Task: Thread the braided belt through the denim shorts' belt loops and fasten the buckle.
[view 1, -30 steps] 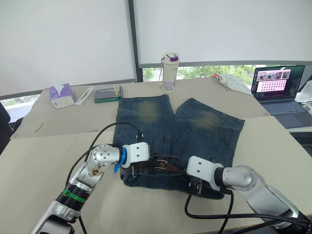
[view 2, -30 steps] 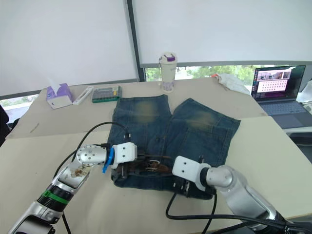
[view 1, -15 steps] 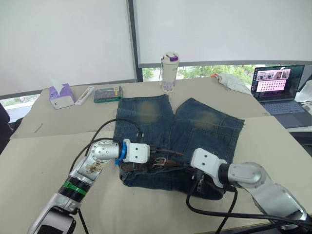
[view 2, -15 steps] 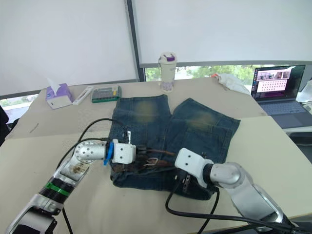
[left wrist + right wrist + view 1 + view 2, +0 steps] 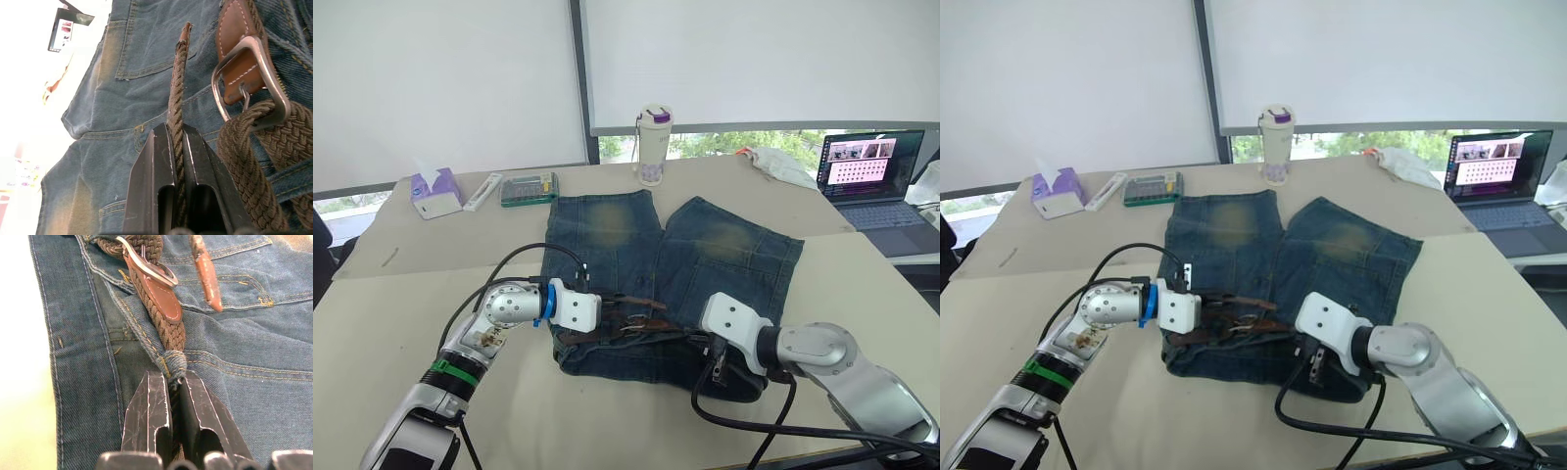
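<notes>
The woven brown belt is pinched edgewise by the left gripper beside the silvery rectangular buckle. The right gripper is clamped on the belt at a denim loop of the shorts.

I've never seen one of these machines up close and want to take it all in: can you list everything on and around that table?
denim shorts: one, blue with faded yellowish patches, flat at the table's middle
braided belt: one, dark brown, along the waistband
buckle: one, silvery, strap passing through it
bottle: one, pale with purple lid, beyond the shorts
tissue box: one, purple and white, far left
green case: one, beside the tissue box
laptop: one, open, far right
table: one, beige
left gripper: one, black jaws shut on the belt's free end
right gripper: one, black jaws shut on the belt at the waistband
</notes>
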Robot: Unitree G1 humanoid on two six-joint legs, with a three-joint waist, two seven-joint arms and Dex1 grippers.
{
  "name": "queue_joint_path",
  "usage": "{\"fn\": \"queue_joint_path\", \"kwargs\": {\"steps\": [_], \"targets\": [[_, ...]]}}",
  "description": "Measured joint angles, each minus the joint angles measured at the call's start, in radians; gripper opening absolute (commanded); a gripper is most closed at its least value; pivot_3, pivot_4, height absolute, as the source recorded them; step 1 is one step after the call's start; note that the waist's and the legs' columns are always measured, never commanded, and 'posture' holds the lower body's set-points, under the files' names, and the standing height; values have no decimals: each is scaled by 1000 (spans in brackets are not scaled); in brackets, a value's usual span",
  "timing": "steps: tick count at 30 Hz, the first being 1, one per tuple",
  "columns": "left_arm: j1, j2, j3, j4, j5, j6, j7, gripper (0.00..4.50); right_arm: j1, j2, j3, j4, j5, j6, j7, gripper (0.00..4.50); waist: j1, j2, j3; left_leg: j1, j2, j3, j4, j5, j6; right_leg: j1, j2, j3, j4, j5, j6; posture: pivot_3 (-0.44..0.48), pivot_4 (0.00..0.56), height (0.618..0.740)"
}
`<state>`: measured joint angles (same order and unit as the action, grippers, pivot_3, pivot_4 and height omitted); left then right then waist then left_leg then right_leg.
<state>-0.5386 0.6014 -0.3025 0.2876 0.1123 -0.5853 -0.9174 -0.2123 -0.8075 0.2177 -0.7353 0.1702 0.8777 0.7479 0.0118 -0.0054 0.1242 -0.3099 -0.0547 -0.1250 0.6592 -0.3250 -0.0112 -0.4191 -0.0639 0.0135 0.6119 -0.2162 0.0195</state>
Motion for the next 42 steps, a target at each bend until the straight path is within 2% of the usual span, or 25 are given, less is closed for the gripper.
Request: {"fn": "queue_joint_path", "kwargs": {"steps": [5,6,9,12,18,25,31,34,40,42], "targets": [[0,2,3,4,-3,1,-2,0,1,-8,3,0,0,-1,-3,13,0,0,0,0,0,0,0,0,0,0,0,0,0,0,0,0,150,740],[3,0,9,3,-14,23,-1,0,7,-10,2,0,6,-1,1,913,0,0,0,0,0,0,0,0,0,0,0,0,0,0,0,0,150,740],[21,-7,33,-2,-41,92,7,0,51,-13,-10,-14,58,6,33,1932,-1,0,0,0,0,-1,0,-3,5,0,0,0,0,0,0,0,150,740],[47,-26,43,-39,-55,154,11,0,21,48,-35,-45,131,41,34,2940,-3,0,0,1,0,-3,1,-3,5,0,0,1,1,0,0,0,150,740],[75,-40,48,-113,-67,237,11,0,-37,59,-15,-51,161,49,13,2940,-1,1,0,2,0,-3,1,-3,5,0,0,1,0,1,0,0,150,740],[87,-44,49,-156,-73,286,12,0,-125,55,150,107,30,-11,-21,2940,-2,1,0,2,0,-2,1,-2,3,-1,0,1,0,1,0,0,150,740],[87,-43,50,-159,-73,303,14,0,-149,56,215,168,-51,-81,-20,2940,-1,1,0,2,0,-3,1,-2,3,0,0,1,0,1,0,0,150,740],[93,-35,52,-169,-73,302,14,0,-154,62,234,187,-87,-94,-31,2159,-2,1,-1,2,0,-3,1,-2,3,-1,0,1,0,1,0,0,150,740],[118,-9,67,-173,-75,302,12,0,-148,70,210,182,-87,-87,-33,55,0,1,-1,2,0,-4,1,-2,4,0,-1,1,0,1,0,0,150,740],[128,2,73,-178,-76,301,8,0,-134,79,176,177,-86,-74,-45,21,0,1,-1,2,0,-4,1,-2,4,-1,-1,1,0,1,0,0,150,740]]}}
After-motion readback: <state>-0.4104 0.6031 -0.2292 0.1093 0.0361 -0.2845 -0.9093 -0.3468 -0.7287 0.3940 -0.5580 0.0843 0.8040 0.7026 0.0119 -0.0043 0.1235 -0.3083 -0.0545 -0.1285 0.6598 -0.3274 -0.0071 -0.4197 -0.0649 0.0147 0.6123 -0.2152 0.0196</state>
